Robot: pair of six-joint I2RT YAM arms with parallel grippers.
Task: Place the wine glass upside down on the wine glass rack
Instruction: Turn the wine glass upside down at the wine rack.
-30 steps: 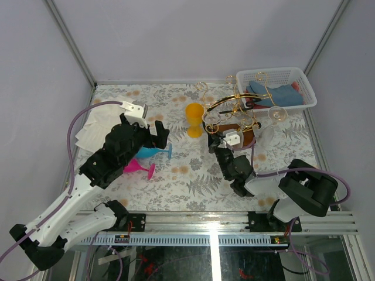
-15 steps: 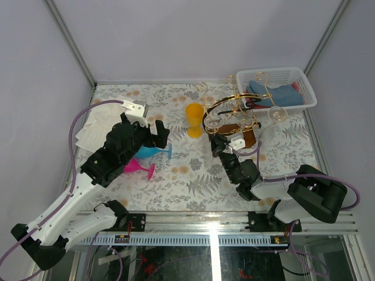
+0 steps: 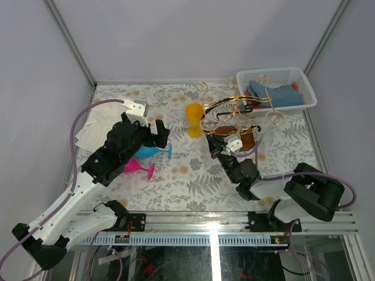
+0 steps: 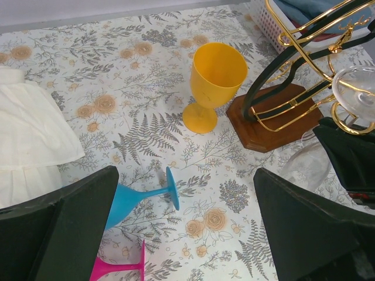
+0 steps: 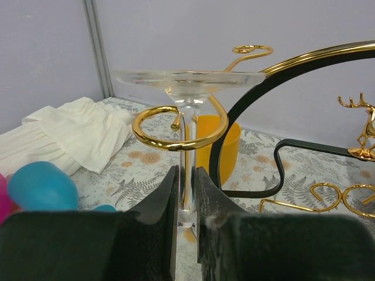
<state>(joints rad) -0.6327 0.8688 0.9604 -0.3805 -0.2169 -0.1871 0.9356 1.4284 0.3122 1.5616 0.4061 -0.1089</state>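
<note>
The wine glass rack (image 3: pixel 233 106), gold wire curls and a black arch on a brown wooden base (image 3: pixel 251 139), stands at the back right. My right gripper (image 3: pixel 215 144) is shut on the stem of a clear wine glass (image 5: pixel 187 79) held upside down, foot on top. In the right wrist view the stem passes through a gold curl (image 5: pixel 153 137) of the rack, the foot just above it, my right gripper (image 5: pixel 186 193) below. The glass also shows in the left wrist view (image 4: pixel 354 88). My left gripper (image 3: pixel 159 136) is open and empty above the table (image 4: pixel 187 234).
A yellow goblet (image 3: pixel 194 119) stands upright just left of the rack. A blue glass (image 3: pixel 149 152) and a pink glass (image 3: pixel 137 168) lie on their sides under my left arm. A white cloth (image 3: pixel 94 129) lies at the left. A white basket (image 3: pixel 275 88) holds blue cloth behind the rack.
My right gripper has hardly moved, still holding the glass at the rack. The left arm has not moved.
</note>
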